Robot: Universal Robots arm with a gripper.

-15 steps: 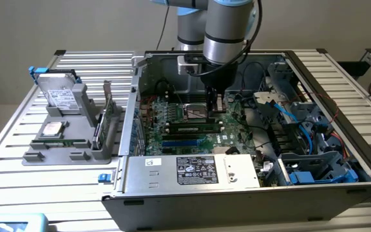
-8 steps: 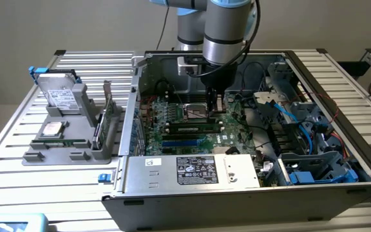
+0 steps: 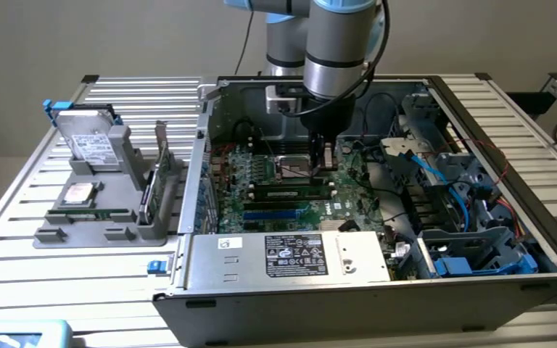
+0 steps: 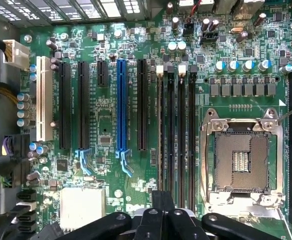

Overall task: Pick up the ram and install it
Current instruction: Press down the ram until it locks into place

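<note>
Shows the gripper inside the open computer case, hanging over the motherboard next to the bare processor socket — fingers pressed together, nothing between them. Places the ram along the near edge of the grey holder on the slatted tabletop at the exterior view's left — outside the case, well apart from the gripper.

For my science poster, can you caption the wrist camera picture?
Shut gripper over the green motherboard, by the black memory slots and the empty processor socket.
</note>
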